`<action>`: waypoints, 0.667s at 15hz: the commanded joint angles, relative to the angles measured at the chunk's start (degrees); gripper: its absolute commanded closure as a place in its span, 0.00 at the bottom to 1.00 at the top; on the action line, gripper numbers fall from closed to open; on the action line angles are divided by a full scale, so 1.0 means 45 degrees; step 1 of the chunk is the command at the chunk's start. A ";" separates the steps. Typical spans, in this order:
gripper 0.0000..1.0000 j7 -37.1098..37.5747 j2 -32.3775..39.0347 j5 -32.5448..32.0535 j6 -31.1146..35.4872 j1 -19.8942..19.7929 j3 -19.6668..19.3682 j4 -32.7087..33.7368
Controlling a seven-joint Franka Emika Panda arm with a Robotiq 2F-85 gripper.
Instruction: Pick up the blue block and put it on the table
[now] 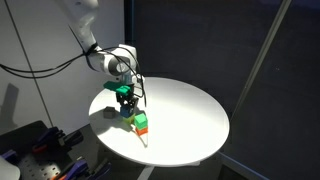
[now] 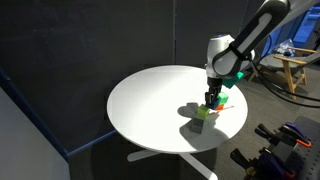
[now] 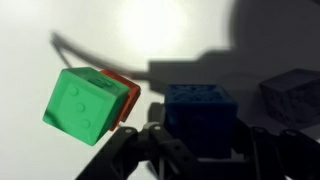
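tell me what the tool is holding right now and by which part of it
The tool holds the blue block, pinched across its two opposite side faces.

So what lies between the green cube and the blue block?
Wrist view: an orange block peeks from behind the green cube; then shadowed bare table up to the blue block.
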 commanded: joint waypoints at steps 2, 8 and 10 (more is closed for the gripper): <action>0.74 -0.0153 -0.0042 -0.0188 -0.0831 -0.0063 -0.0014 0.0641; 0.74 -0.0053 0.0434 -0.0207 -0.1740 0.0008 0.0003 0.1991; 0.74 -0.0020 0.0650 -0.0231 -0.1923 0.0038 -0.0001 0.2390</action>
